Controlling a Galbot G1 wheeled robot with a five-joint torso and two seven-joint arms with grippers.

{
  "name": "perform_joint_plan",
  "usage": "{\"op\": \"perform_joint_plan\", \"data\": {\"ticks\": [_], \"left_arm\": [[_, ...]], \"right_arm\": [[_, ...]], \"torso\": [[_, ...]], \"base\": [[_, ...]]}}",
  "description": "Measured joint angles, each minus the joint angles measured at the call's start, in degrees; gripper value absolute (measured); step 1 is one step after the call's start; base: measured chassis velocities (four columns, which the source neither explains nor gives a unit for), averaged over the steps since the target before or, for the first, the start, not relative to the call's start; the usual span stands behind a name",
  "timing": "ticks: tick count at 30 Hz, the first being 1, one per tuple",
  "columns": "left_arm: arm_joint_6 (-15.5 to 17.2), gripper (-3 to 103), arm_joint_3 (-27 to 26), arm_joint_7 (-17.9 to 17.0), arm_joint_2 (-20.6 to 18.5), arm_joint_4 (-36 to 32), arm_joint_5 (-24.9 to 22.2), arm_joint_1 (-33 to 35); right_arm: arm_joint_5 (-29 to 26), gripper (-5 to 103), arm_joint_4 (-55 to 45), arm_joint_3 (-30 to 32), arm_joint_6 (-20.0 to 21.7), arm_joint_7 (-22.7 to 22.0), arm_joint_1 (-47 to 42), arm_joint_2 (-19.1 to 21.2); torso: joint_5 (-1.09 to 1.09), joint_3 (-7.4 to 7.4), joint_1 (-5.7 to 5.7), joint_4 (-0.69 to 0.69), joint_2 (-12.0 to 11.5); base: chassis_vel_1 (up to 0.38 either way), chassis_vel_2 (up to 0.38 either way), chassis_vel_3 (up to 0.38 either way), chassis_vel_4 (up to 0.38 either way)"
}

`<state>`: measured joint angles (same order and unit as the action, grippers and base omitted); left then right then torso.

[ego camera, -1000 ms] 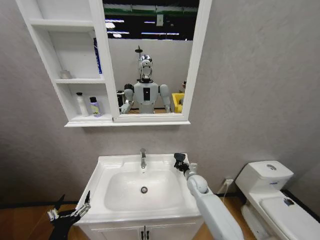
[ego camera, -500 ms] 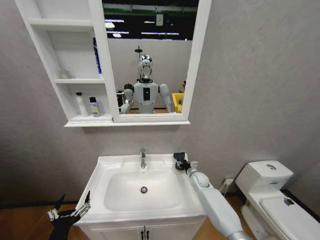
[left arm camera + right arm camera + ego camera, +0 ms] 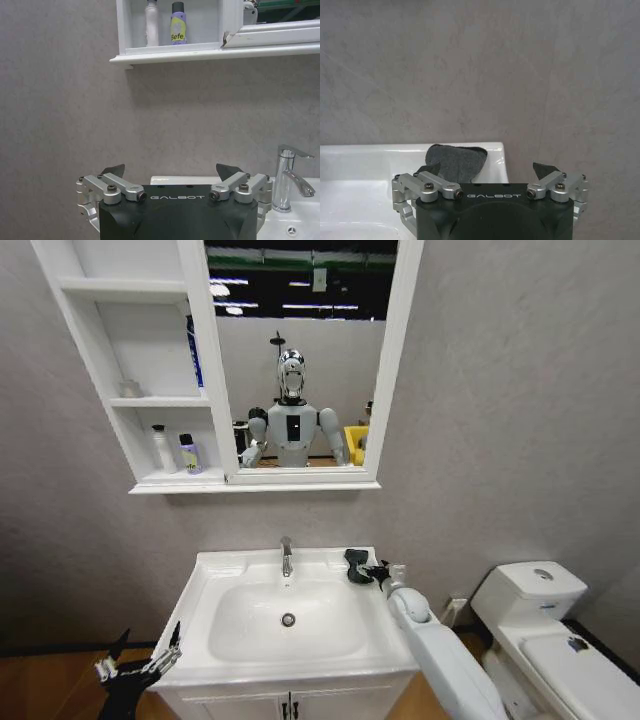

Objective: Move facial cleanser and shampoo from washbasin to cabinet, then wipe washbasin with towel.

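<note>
Towel (image 3: 356, 566), dark grey and folded, is seen in the head view lying on the back right corner of the washbasin (image 3: 215, 575) top, to the right of the chrome tap (image 3: 286, 556); its long axis cannot be told from here. The right gripper (image 3: 377, 571) is held just beside it on its right, nearly touching, with the arm stretched forward over the basin's right rim. Two bottles, a white bottle (image 3: 160, 449) and a purple-labelled bottle (image 3: 188, 454), are already stood upright in the lowest compartment of the cabinet (image 3: 140, 340), so the moving step is judged done and the towel has just been let go. The left gripper (image 3: 135, 668) is parked low at the basin's front left corner, its fingers spread apart. In the left wrist view the same spread is confirmed on the left gripper (image 3: 171, 172), with the tap (image 3: 290, 176) and both bottles in sight. In the right wrist view the towel (image 3: 457, 161) is seen flat on the rim against the wall, between the parted fingers of the right gripper (image 3: 487, 170) but nearer one finger, apparently longer across the gripper's gap than deep. Drawing the open right gripper back from the towel is judged to be called for next.
</note>
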<state>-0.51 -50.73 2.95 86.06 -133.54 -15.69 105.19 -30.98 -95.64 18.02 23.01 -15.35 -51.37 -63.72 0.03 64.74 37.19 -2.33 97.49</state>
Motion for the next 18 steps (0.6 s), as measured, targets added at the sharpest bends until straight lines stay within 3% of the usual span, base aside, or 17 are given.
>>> {"op": "perform_joint_plan", "data": {"ticks": [2,4,5,7,8,11,18], "left_arm": [[0.0,100,0.0,0.0,0.0,0.0,0.0,0.0],[0.0,100,0.0,0.0,0.0,0.0,0.0,0.0],[0.0,100,0.0,0.0,0.0,0.0,0.0,0.0],[0.0,100,0.0,0.0,0.0,0.0,0.0,0.0],[0.0,100,0.0,0.0,0.0,0.0,0.0,0.0],[0.0,100,0.0,0.0,0.0,0.0,0.0,0.0],[0.0,100,0.0,0.0,0.0,0.0,0.0,0.0]], "right_arm": [[1.4,100,-10.5,3.4,0.7,-4.1,-7.3,-0.2],[5.5,100,-21.7,7.1,0.7,-5.5,-17.4,-3.7],[5.5,100,-21.7,7.1,0.7,-5.5,-17.4,-3.7],[15.1,100,-31.6,9.7,-1.2,-4.9,-27.9,-7.6],[15.1,100,-31.6,9.7,-1.2,-4.9,-27.9,-7.6],[23.8,100,-40.1,9.6,-3.2,-5.0,-38.2,-10.9],[29.6,100,-42.8,7.4,-6.0,-6.4,-44.6,-12.2]], "torso": [[-0.09,-0.02,-0.01,0.02,0.0],[0.04,-0.01,-0.01,0.02,0.0],[0.04,-0.01,-0.01,0.02,0.0],[-0.05,-0.03,-0.03,-0.02,0.0],[-0.05,-0.03,-0.03,-0.02,0.0],[-0.06,-0.02,-0.03,0.01,0.0],[-0.02,0.0,0.0,0.03,0.0]], "base": [[0.0,0.0,0.0,0.0],[0.0,0.0,0.0,0.0],[0.0,0.0,0.0,0.0],[0.0,0.0,0.0,0.0],[0.0,0.0,0.0,0.0],[0.0,0.0,0.0,0.0],[0.008,-0.004,-0.006,0.003]]}}
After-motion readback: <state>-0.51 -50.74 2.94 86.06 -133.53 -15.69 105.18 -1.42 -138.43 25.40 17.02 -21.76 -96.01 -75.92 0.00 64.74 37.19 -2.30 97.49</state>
